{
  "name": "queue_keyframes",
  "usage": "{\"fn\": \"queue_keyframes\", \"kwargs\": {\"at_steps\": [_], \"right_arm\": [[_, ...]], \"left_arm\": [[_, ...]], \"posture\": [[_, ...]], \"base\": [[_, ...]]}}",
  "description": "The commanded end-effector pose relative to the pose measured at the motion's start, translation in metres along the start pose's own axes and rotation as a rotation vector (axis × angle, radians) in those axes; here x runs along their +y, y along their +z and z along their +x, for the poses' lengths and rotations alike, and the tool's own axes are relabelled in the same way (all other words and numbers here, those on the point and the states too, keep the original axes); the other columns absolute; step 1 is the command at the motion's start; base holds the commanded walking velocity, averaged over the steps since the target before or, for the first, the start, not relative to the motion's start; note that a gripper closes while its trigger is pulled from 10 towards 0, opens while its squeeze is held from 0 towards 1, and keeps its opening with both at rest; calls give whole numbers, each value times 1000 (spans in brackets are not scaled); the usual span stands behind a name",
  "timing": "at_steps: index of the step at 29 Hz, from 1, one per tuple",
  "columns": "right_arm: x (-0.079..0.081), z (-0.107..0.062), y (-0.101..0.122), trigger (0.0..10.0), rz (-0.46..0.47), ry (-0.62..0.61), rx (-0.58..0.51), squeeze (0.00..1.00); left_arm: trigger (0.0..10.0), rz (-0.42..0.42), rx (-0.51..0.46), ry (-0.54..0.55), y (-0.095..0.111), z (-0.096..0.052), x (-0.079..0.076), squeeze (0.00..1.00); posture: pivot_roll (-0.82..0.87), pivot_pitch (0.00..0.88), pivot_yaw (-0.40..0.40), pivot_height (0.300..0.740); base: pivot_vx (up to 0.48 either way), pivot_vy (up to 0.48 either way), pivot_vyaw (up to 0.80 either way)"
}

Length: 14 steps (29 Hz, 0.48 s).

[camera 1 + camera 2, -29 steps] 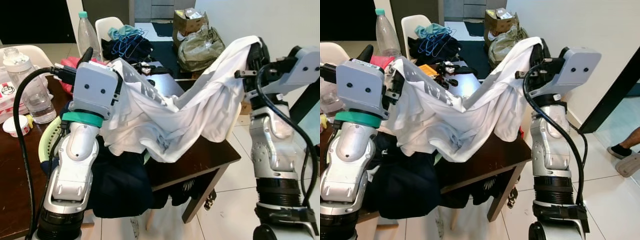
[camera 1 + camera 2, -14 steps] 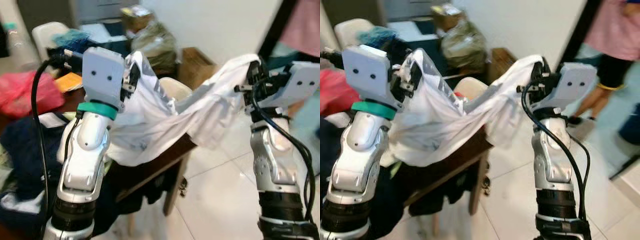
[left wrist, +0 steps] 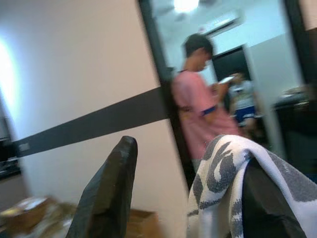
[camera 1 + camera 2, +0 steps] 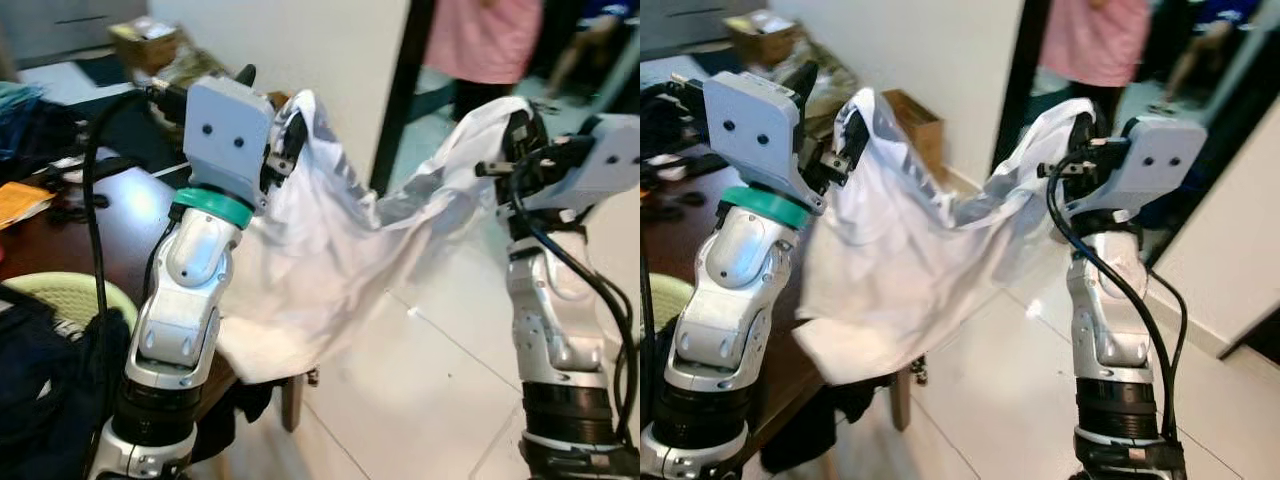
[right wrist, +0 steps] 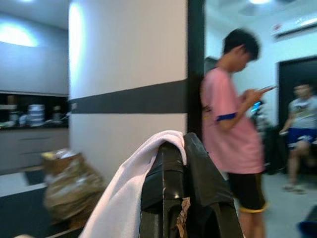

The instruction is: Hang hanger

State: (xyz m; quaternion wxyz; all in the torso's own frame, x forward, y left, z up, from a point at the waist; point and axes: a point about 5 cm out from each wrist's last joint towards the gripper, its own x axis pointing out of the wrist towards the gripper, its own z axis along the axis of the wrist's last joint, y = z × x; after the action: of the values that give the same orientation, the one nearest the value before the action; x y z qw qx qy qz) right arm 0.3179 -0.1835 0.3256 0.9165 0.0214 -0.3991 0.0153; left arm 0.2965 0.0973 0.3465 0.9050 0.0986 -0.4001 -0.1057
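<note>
A white shirt (image 4: pixel 330 250) with a grey print hangs stretched between my two raised grippers and sags in the middle over the floor. My left gripper (image 4: pixel 285 130) holds one end up. In the left wrist view its two black fingers (image 3: pixel 106 193) stand wide apart, and the printed cloth (image 3: pixel 223 183) is draped over the other finger. My right gripper (image 4: pixel 520 125) holds the other end at about the same height. Its fingers (image 5: pixel 166 183) are pressed together with the white cloth (image 5: pixel 124 198) running over one of them.
A dark brown table (image 4: pixel 130 215) with dark clothes (image 4: pixel 40 380) and a pale green basket lies to my left. A black door frame (image 4: pixel 395 90) stands ahead with a person in a pink shirt (image 4: pixel 485 40) behind it. White tiled floor (image 4: pixel 420 400) lies below the shirt.
The whole view has swung right: bottles and table have slid out to the left, and the doorway and people have come in. Both grippers still carry the shirt between them.
</note>
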Motion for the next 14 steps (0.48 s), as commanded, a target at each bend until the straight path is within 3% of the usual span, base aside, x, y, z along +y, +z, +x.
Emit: {"fn": "queue_keyframes", "kwargs": {"at_steps": [1, 14], "right_arm": [[-1, 0, 2, 10000, -12, -6, -7, 0], [-2, -1, 8, 10000, -61, -8, -23, 0]], "left_arm": [[10000, -22, -4, -35, 0, 1, -8, 0], [10000, -106, 36, -104, -8, -2, -19, 0]], "posture": [[-76, 80, 43, 740], [-108, 79, 60, 740]], "base": [[0, 0, -781], [0, 0, -781]]}}
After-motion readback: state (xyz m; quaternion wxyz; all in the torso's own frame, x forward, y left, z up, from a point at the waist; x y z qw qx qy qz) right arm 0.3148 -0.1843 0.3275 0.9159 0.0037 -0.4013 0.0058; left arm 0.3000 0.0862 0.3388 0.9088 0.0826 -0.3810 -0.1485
